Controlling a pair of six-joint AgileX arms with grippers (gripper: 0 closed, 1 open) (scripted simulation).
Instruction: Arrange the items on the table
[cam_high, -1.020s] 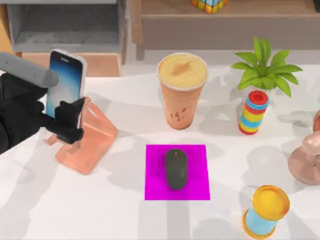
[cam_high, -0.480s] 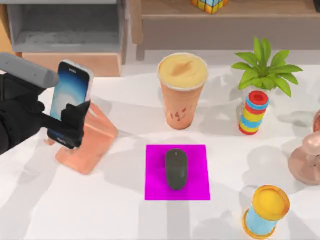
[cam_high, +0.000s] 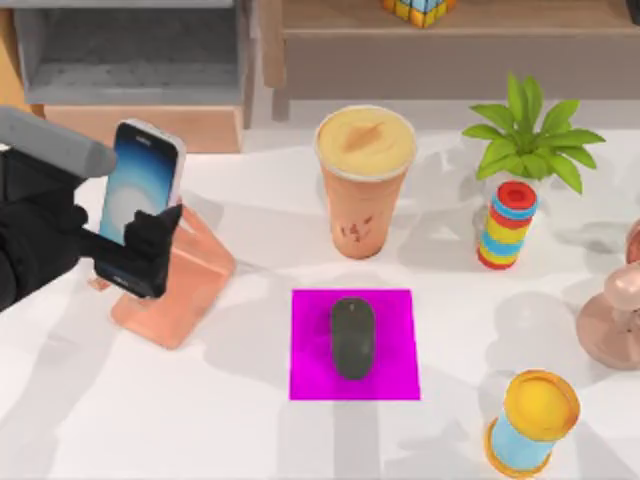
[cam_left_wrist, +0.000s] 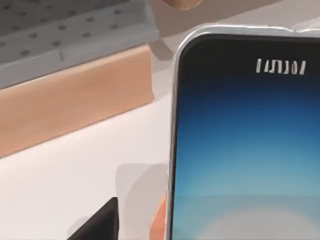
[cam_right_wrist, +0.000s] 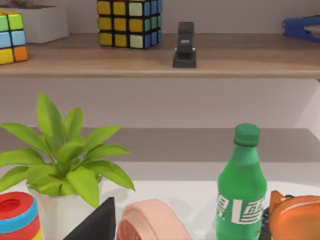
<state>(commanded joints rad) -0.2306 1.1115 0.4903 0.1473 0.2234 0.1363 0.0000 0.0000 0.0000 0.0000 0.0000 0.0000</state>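
My left gripper (cam_high: 125, 250) is open around the lower part of the smartphone (cam_high: 142, 185), which rests tilted on the salmon phone stand (cam_high: 180, 285) at the table's left. The blue-white screen of the smartphone (cam_left_wrist: 245, 150) is close up in the left wrist view. The tall orange drink cup (cam_high: 363, 180) stands upright at the back centre. In front of it the dark grey mouse (cam_high: 352, 337) lies on a magenta pad (cam_high: 395, 375). The white table (cam_high: 250, 420) carries all of them. One dark edge of my right gripper (cam_right_wrist: 95, 225) shows in the right wrist view.
A potted plant (cam_high: 530, 135), a striped ring stack (cam_high: 507, 225) and a yellow-and-blue spool (cam_high: 533, 420) stand at the right, with a copper-coloured object (cam_high: 610, 320) at the right edge. A green bottle (cam_right_wrist: 241, 185) stands near the right gripper. Shelves run behind the table.
The left gripper has carried the smartphone a little to the right and set it tilted on the stand. In the last half second it has barely moved.
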